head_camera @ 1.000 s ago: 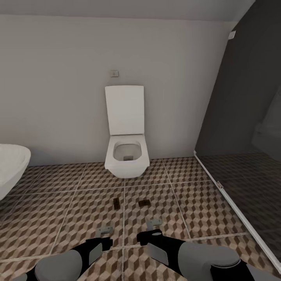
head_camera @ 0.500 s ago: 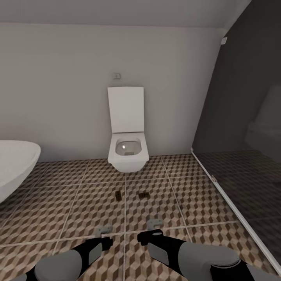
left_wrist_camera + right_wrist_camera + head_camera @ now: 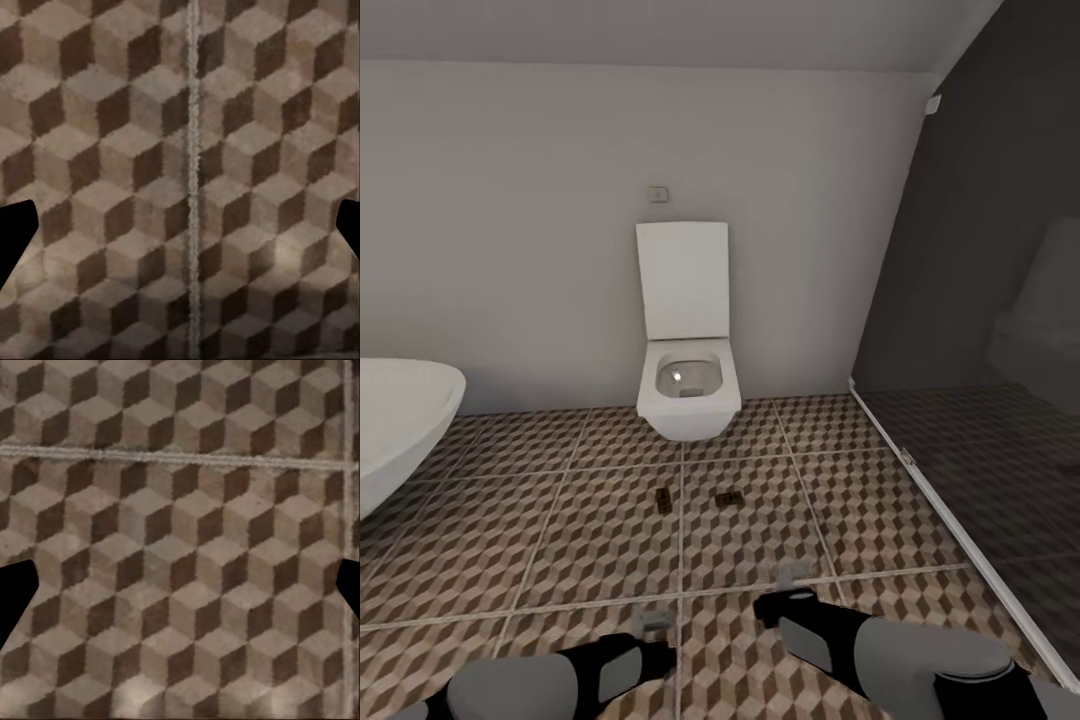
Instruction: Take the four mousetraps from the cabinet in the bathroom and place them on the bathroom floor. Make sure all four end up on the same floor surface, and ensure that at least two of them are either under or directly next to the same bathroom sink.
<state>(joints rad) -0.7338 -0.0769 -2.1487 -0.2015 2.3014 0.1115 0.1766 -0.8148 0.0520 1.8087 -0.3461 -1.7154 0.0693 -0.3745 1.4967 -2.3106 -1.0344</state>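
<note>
Two mousetraps lie on the bathroom floor (image 3: pixel 560 540) in front of the toilet: one (image 3: pixel 664 502) on the left, one (image 3: pixel 729 498) on the right, a grout line between them. My left gripper (image 3: pixel 653 622) and right gripper (image 3: pixel 792 575) hover low over the tiles, nearer to me than the traps. In the left wrist view the gripper (image 3: pixel 180 232) is open over cube-pattern tile with nothing between its dark fingertips (image 3: pixel 13 234). The right gripper (image 3: pixel 180 589) is likewise open and empty. The cabinet is out of view.
A white wall-hung toilet (image 3: pixel 688 385) with its lid up stands against the far wall. The oval white sink (image 3: pixel 395 430) juts in at the left. A dark glass shower screen (image 3: pixel 970 330) and its floor rail (image 3: pixel 940 510) run along the right.
The camera shifted slightly between the earliest frame and now. Both grippers have since moved right, the left one also back toward me. The two mousetraps lie as before.
</note>
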